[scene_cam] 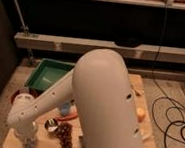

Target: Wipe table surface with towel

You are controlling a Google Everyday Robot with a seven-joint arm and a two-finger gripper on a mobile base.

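The wooden table [25, 76] fills the middle of the camera view. My white arm [107, 105] covers much of it, running down to the left to an elbow [23, 113] and a wrist [30, 141] at the table's front left corner. My gripper is below the wrist, near the bottom edge of the view. No towel shows anywhere; it is hidden or out of view.
On the table are a green tray [48, 76] at the back left, a red bowl [17, 96], a blue object [66, 108], a carrot [71, 116], a metal cup [51, 125], dark grapes [66, 137] and an orange [140, 114]. Black cables [176, 123] lie on the floor at right. A low shelf [114, 48] stands behind.
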